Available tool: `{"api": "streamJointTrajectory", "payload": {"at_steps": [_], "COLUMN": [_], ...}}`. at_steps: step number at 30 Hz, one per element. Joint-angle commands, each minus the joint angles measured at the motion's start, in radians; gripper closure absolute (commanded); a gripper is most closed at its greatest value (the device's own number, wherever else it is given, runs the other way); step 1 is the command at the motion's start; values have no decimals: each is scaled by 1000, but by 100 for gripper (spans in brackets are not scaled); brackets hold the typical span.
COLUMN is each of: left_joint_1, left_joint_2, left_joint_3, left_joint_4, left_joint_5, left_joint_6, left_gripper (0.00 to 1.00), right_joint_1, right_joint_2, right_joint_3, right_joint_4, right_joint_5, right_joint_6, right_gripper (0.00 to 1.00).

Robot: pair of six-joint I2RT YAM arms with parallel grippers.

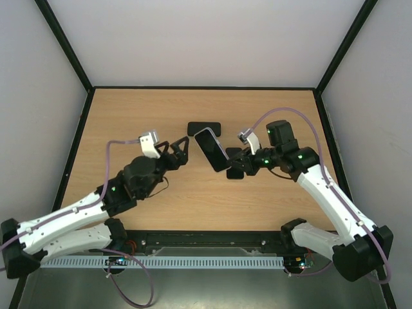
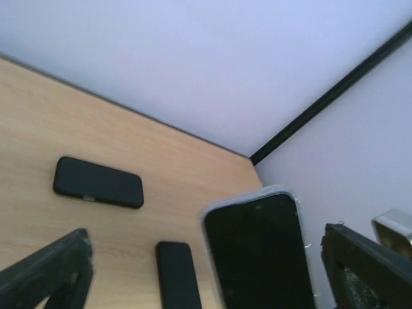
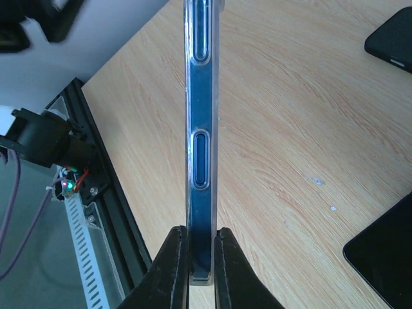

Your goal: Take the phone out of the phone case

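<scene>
**A:** Case, where?
**B:** Phone case (image 1: 204, 128) is around the phone, up off the table (image 1: 129, 122). Clear, right gripper gripping it.
**A:** Phone?
**B:** Phone (image 1: 212, 149) is up off the wood and tilted, with a glossy screen and a pale clear rim. Right gripper (image 1: 230, 166) pinches its lower end, fingers tight on both faces.
**A:** Left side?
**B:** Left gripper (image 1: 175, 152) has its jaws spread wide, near the phone, not touching.
**A:** Anything else?
**B:** Two black slabs (image 2: 177, 273) flat on the table. Can't tell what they are.
</scene>
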Motion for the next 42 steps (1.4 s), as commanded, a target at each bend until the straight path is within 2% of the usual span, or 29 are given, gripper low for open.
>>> {"api": "streamJointTrajectory", "payload": {"at_steps": [1, 2, 3, 5, 11, 19, 31, 36, 42], "left_joint_1": [70, 108, 147, 206, 226, 226, 263, 264, 265], "left_joint_2": [-140, -162, -168, -150, 3, 160, 268, 322, 329], "left_joint_3": [-262, -325, -377, -398, -373, -335, -363, -333, -316], "left_joint_4": [340, 490, 574, 657, 848, 1037, 1347, 1407, 1397], "left_joint_5": [278, 391, 534, 670, 848, 929, 1055, 1123, 1142], "left_joint_6": [158, 160, 158, 139, 135, 75, -29, -59, -57], "left_gripper": [11, 14, 17, 20, 19, 23, 55, 67, 79], "right_joint_1": [2, 2, 2, 2, 2, 2, 2, 2, 2], "right_joint_2": [-73, -83, -92, -107, -130, -146, -161, -171, -179], "right_joint_3": [19, 15, 12, 6, 8, 12, -12, -26, -29], "right_joint_4": [10, 9, 9, 7, -19, -25, -4, 3, 2], "right_joint_5": [-33, -44, -57, -79, -153, -213, -245, -261, -261], "right_joint_6": [12, 14, 19, 29, 31, 49, 64, 70, 71], "right_gripper": [98, 98, 98, 98, 98, 98, 98, 98, 98]}}
